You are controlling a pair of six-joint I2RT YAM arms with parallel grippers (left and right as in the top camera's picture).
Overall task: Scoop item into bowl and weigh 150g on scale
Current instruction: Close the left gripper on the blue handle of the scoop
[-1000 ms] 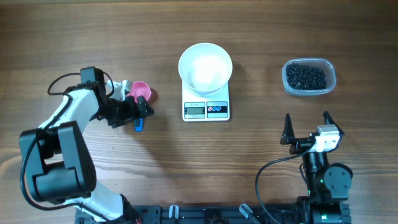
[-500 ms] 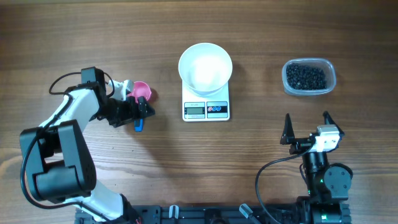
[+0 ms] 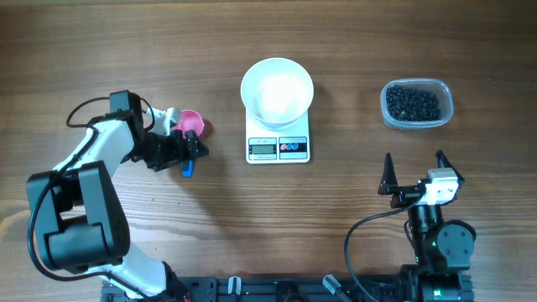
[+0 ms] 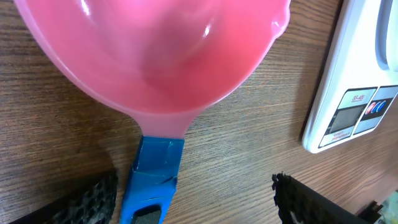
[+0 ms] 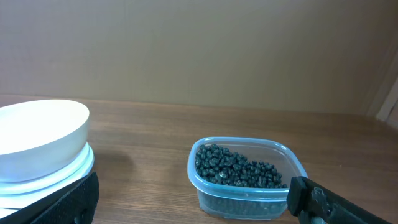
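The tiny round black beads [image 3: 412, 103] lie as a loose, glossy dark heap inside a clear rounded-rectangular plastic tub [image 3: 446, 94] at the far right of the table; the tub's long axis runs left to right, and the heap stands below its rim. The flat white rectangular kitchen scale [image 3: 278, 149] sits mid-table, well apart from the tub; its long axis runs far to near, with the grey display and two round buttons at the end nearest the robot. The round glossy white bowl [image 3: 277, 91] rests upright on the scale's far part, slightly overhanging both sides; its inside shows plain white.

Left of the scale lies a pink plastic scoop [image 3: 191, 123], cup toward the far edge, blue handle [image 3: 186, 168] pointing back toward the robot. The left claw [image 3: 188, 156] stands over that handle, fingers spread wide on either side and gripping nothing. The right claw [image 3: 414, 158] hovers near the front edge on the right, spread wide and empty, facing the tub.

The surface is a brown wood-grain table [image 3: 101, 50]; behind it stands a plain tan wall [image 5: 199, 43].
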